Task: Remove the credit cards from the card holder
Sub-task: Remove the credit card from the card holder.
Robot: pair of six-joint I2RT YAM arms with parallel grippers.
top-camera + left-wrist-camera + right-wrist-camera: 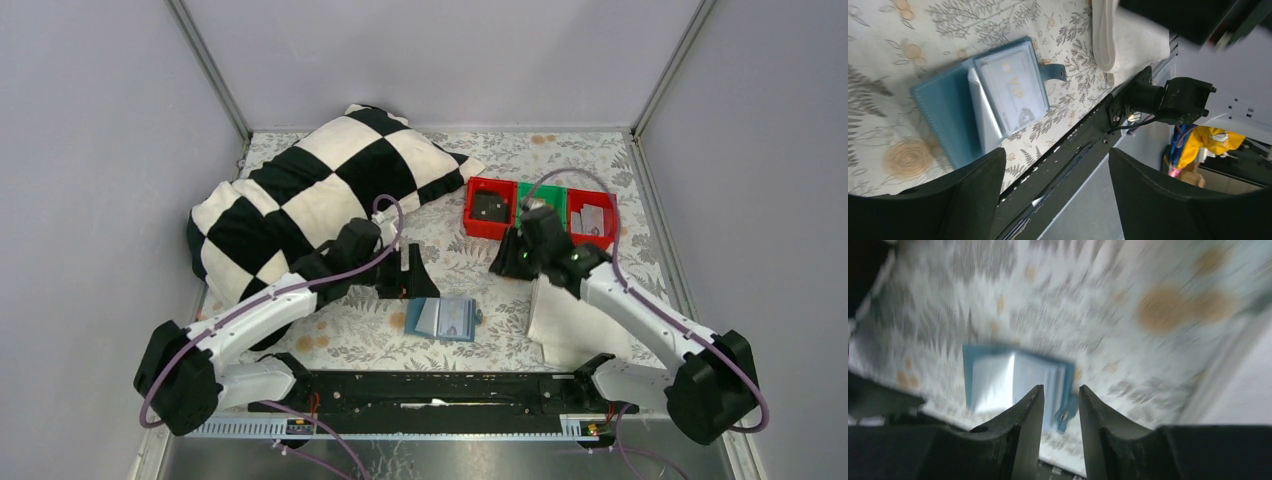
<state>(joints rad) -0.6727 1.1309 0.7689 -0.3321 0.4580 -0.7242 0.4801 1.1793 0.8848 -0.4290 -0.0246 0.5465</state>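
The teal-blue card holder (pixel 445 318) lies open on the floral tablecloth near the front edge. In the left wrist view the card holder (pixel 948 112) shows a pale credit card (pixel 1010 92) marked "VIP" in its right panel, and the snap tab (pixel 1054 72) sticks out past it. My left gripper (pixel 416 278) hangs just behind and left of the holder; the left gripper (pixel 1055 152) is open and empty. My right gripper (pixel 506 260) is up to the holder's right. In the blurred right wrist view the right gripper (pixel 1061 388) stands narrowly open above the card holder (pixel 998 382), holding nothing.
A row of red bins (pixel 490 208) and a green bin (pixel 538 196) stands at the back right, with grey flat pieces inside. A black-and-white checkered pillow (pixel 320 190) fills the back left. A white cloth (pixel 565 322) lies under the right arm.
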